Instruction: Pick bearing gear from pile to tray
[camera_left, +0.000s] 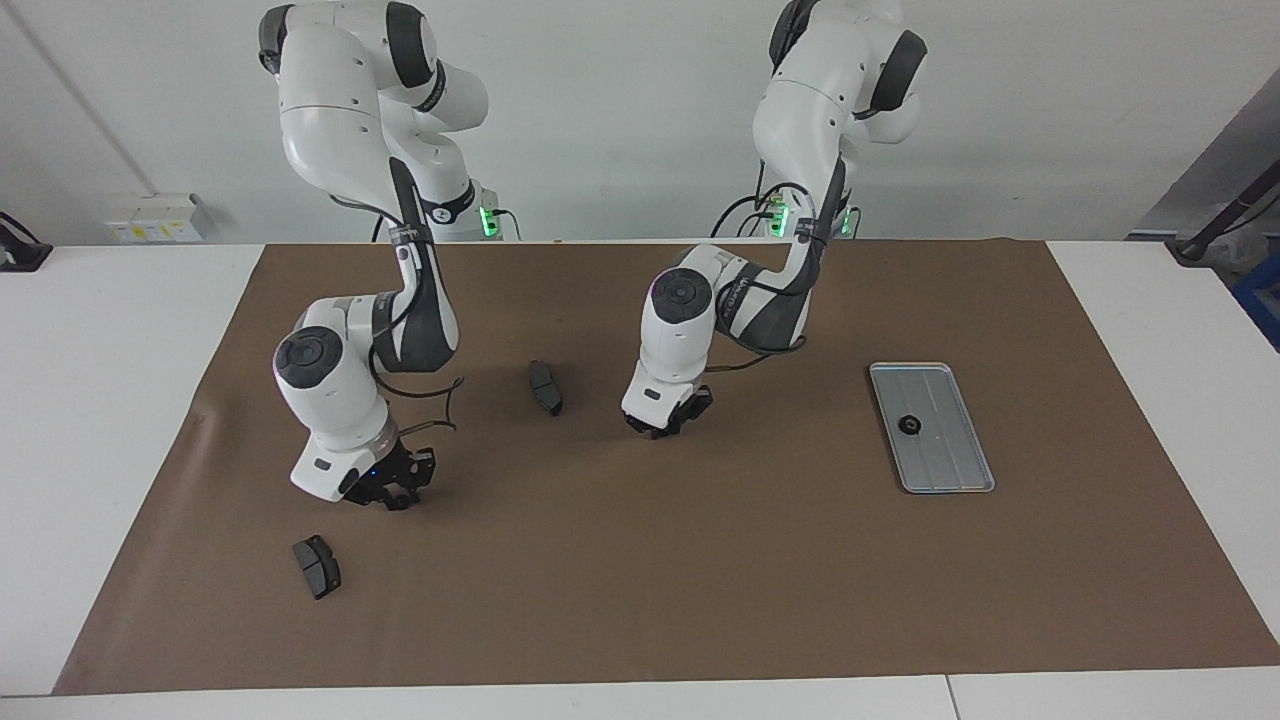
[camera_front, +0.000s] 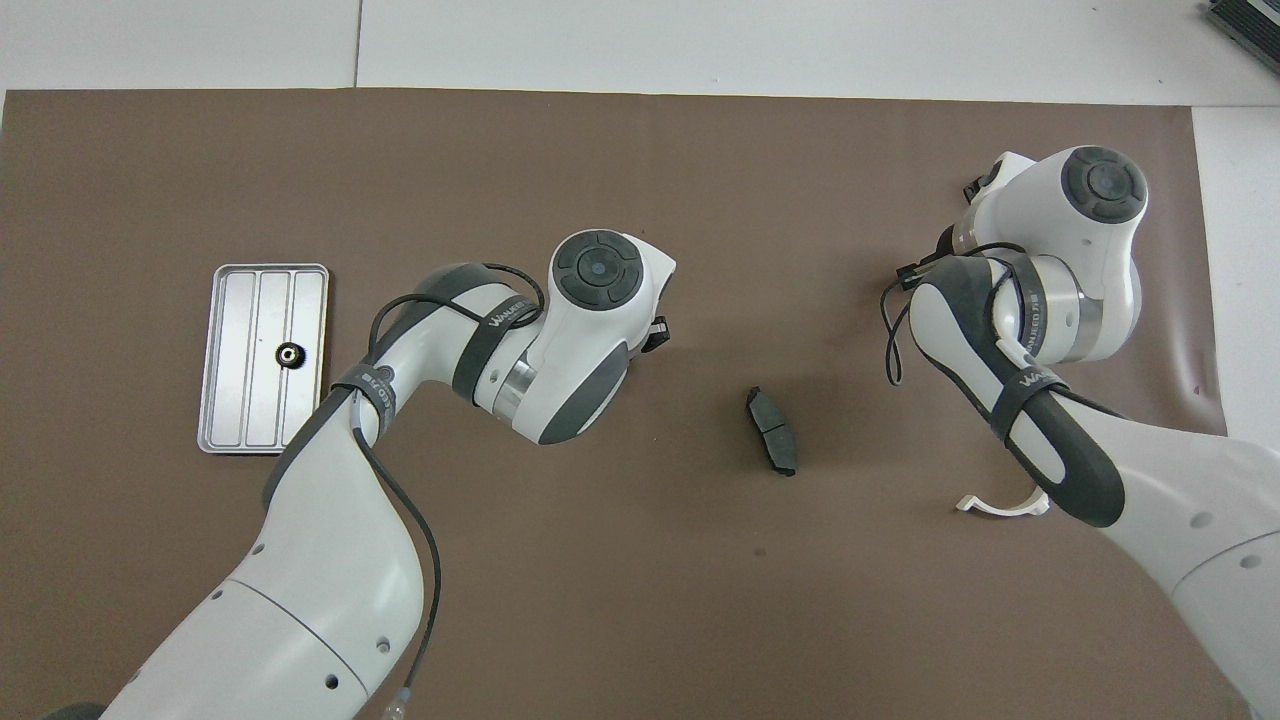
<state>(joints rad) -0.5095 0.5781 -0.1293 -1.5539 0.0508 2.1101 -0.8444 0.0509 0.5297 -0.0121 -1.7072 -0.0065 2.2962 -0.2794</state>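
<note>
1. Firstly, writing: white lettering noted on the dark band of each forearm, not read with certainty. No other labels made out.
2. Mat: brown, matt, sheet-like, laid over a white table; slight ripple at the edge toward the right arm's end.
3. Tray: silver-grey metal, flat, rectangular, rounded corners, raised rim, lengthwise grooves. Set on the mat toward the left arm's end.
4. Contents of tray: one gear, small, black, round, pale at the centre. Lying about mid-length on the grooved floor, off-centre toward the middle of the table.
5. Pad: dark grey, curved, flat on the mat near mid-table.
6. Second pad: same shape and colour, toward the right arm's end, farther from the robots than the first.
7. Bracket: white half-ring, thin, partly covered by the right forearm in the overhead view.
8. Left gripper: low over bare mat between the first pad and the tray, closer to the pad. Extent of opening not discernible; cannot tell whether anything is held.
9. Right gripper: low over bare mat, near the second pad but apart from it. Extent of opening likewise not discernible; hold on any part cannot be told.
</note>
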